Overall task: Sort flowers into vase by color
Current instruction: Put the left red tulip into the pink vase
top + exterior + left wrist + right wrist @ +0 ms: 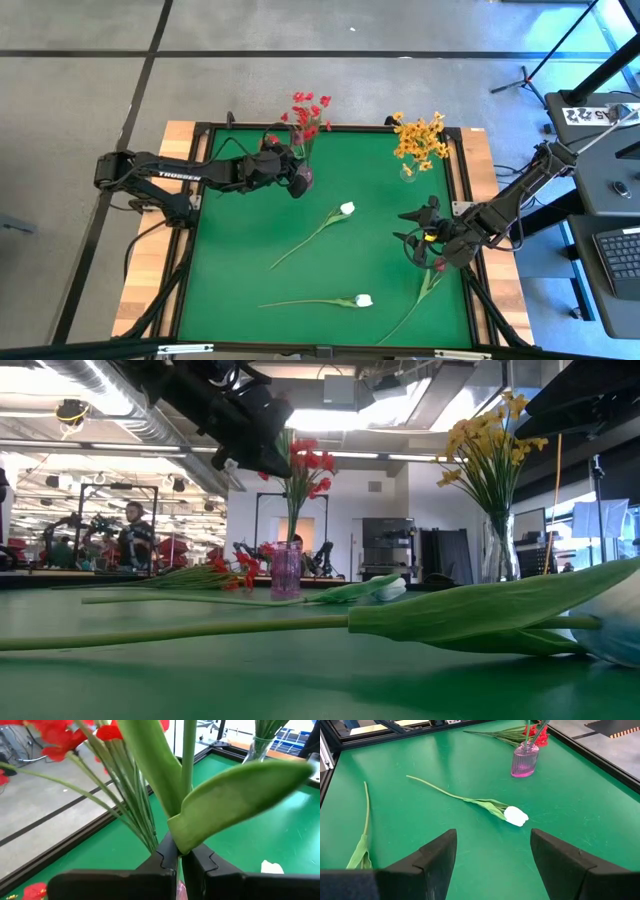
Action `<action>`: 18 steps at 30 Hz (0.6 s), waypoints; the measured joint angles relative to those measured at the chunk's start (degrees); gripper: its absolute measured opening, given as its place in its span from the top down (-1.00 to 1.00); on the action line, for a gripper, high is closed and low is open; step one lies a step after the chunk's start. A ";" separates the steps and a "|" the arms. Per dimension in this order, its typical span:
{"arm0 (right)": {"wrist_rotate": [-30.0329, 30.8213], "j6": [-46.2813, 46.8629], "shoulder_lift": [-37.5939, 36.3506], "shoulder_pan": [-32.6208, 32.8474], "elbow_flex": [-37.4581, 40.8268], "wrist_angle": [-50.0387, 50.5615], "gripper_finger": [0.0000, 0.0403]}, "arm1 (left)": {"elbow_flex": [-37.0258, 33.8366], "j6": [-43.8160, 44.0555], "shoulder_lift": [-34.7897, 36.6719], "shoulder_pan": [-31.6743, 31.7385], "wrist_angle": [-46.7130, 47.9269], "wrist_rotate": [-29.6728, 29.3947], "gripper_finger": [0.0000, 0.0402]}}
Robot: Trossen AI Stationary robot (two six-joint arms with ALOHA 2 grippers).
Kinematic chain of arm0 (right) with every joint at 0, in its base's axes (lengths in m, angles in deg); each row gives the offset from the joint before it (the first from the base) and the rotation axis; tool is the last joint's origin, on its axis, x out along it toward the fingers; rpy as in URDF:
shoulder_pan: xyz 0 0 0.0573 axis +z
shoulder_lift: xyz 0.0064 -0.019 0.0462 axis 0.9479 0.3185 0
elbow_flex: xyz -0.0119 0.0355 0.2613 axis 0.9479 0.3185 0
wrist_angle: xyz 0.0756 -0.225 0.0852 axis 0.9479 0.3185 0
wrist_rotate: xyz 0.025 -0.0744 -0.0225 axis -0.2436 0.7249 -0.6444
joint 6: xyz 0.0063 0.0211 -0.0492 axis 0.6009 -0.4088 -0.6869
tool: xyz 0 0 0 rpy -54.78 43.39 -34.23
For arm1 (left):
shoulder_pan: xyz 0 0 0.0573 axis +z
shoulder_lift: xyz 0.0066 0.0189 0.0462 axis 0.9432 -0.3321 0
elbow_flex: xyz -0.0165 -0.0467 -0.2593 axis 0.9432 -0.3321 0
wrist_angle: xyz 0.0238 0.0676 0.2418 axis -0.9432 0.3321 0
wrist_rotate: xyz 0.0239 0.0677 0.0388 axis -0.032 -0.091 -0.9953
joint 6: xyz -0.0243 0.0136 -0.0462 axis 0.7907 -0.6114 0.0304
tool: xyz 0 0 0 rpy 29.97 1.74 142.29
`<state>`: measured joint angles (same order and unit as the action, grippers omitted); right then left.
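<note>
A green tulip stem [187, 780] with a broad leaf stands among the red sprays [308, 112] over the pink vase [524, 760], pinched by the left gripper [178, 860], as only the left wrist view shows. The high view adds two white tulips [347, 209] lying on the green mat [240, 250], yellow sprays [420, 138] in a clear vase, and the right gripper [418, 228] spread wide, empty.

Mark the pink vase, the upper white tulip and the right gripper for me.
pink vase [525, 762], right wrist view, glass body.
upper white tulip [347, 208], high view, bud.
right gripper [492, 855], right wrist view, between open fingertips.
</note>
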<state>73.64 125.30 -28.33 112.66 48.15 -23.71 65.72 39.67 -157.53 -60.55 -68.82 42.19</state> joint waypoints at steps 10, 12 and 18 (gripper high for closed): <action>0.00 0.00 0.00 0.00 0.00 0.06 -0.25 | 0.00 0.10 0.02 0.07 0.84 0.89 0.98; 0.00 0.00 -0.02 0.00 0.00 0.06 -0.25 | 0.00 0.02 0.10 0.07 1.86 0.86 0.98; 0.00 0.00 -0.01 0.00 0.00 0.14 -0.25 | 0.17 -0.63 0.10 0.07 3.52 0.84 0.99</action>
<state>73.64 125.30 -28.33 112.66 48.15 -23.57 65.89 39.04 -157.42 -60.47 -65.30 43.03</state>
